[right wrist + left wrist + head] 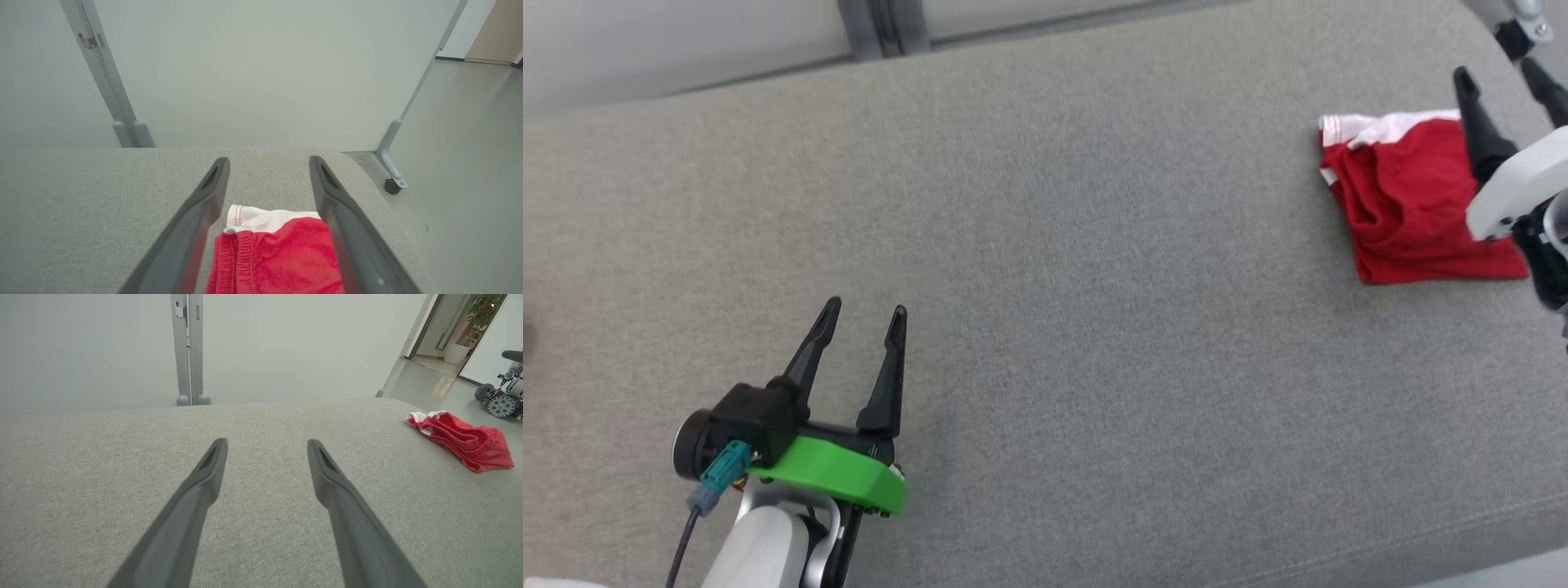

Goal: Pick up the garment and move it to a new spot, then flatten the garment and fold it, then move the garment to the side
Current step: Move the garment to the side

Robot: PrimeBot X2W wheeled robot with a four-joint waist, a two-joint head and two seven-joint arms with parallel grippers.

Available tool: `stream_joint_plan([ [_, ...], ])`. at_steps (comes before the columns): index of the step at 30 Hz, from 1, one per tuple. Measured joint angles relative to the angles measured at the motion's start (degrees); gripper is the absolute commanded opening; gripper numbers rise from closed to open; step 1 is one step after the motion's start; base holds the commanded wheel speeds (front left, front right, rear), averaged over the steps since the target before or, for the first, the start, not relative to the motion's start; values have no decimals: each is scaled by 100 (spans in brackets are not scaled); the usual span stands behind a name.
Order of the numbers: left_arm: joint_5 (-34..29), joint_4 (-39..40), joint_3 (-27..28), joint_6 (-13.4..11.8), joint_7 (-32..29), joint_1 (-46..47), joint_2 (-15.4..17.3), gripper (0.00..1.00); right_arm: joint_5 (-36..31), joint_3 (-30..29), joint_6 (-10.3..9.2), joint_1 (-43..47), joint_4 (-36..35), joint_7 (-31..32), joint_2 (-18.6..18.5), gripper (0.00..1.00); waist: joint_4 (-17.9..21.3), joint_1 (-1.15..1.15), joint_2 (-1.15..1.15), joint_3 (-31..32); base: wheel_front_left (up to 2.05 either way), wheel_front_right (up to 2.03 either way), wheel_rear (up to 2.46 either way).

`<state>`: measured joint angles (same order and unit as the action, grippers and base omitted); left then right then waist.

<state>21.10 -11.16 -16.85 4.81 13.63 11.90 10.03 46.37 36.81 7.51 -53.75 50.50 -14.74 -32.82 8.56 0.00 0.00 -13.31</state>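
Garment (1409, 204) sits folded at cushion's (1045, 245) right end; final move looks done. Right gripper (268, 160) open over it, left gripper (865, 308) open, empty. Next: lift right clear without snagging.

No legible text, no label, brand, number or sign readable on the garment (1409, 204)

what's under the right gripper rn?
The red garment, white-trimmed, lies on the grey cushion below the open right gripper, not held. In the head view the forearm covers its right edge; anything beneath the cloth is hidden.
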Motion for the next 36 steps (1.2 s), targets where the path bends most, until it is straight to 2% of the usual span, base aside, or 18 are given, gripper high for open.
stream_joint_plan([
  [7, 104, -48, 243, -177, 59, -298, 20, 100, -154, -386, 0, 850, -921, -29, 115, 100, -181, 0, 0, 634, 0, 0, 0],
  [15, 230, -54, 449, -333, 107, -733, 43, 100, -444, -984, -1, 2058, -1714, -32, 421, 100, -501, 0, 0, 1218, 0, 0, 0],
  [25, 258, -38, 622, -410, 116, -972, 58, 100, -1124, -1918, 0, 3543, -2340, -32, 1005, 100, -930, 0, 0, 1515, 0, 0, 0],
  [36, 70, 5, 861, -463, 137, -1100, 116, 100, -2058, -2730, -1, 4491, -3058, -32, 1534, 100, -960, 0, 0, 1594, 0, 0, 0],
])
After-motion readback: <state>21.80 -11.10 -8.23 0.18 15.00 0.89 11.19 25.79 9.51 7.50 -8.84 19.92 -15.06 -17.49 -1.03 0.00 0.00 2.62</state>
